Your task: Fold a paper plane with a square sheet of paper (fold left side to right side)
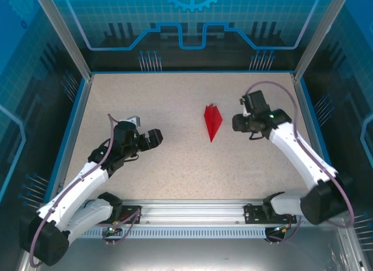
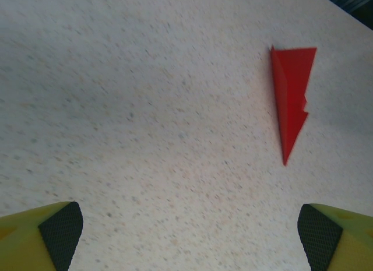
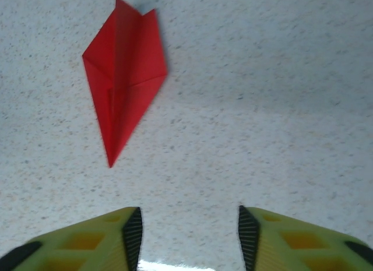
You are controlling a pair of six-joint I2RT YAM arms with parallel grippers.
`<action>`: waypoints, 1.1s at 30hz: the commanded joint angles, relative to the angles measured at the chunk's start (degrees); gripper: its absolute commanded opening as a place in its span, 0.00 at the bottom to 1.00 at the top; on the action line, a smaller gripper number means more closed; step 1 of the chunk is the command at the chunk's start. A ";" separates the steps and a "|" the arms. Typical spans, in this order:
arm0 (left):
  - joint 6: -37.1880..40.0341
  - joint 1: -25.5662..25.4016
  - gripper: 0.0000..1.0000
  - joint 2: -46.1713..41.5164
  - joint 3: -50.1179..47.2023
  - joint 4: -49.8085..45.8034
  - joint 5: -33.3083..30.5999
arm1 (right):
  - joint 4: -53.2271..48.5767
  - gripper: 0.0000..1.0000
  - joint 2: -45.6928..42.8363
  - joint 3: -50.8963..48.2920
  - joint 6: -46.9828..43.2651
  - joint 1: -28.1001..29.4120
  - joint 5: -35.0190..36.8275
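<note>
Plainly, both grasp nothing: left gripper (image 2: pixel 189 227) spread wide, right gripper (image 3: pixel 186 230) half-parted near the paper plane (image 3: pixel 123 73). It's a thin, creased red dart.

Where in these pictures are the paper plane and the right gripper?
paper plane (image 1: pixel 213 120), top external view, middle of its red body.
right gripper (image 3: pixel 186 224), right wrist view, midway between its two fingertips.

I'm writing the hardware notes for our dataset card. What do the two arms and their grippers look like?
Both the left arm and right arm have white link shells with black joints and black bases. A mauve cable loops along each. The left gripper and right gripper have yellow-green fingers faced with black textured pads.
</note>
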 commanded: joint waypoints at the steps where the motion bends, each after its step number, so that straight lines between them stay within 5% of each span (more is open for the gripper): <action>1: 4.59 0.92 0.99 -2.06 0.55 -1.10 -10.46 | 8.50 0.59 -6.24 -6.54 -2.76 -3.31 1.62; 7: 11.94 1.63 0.99 -3.84 -4.16 7.11 -21.23 | 17.85 0.99 -16.77 -19.88 -2.13 -9.65 7.30; 17: 22.85 3.28 0.99 -3.19 -13.76 20.73 -28.50 | 45.30 0.99 -22.99 -42.57 -7.26 -17.41 5.43; 33: 35.54 8.90 0.99 8.74 -23.34 49.07 -13.54 | 72.77 0.99 -1.88 -43.18 -13.41 -18.69 -3.21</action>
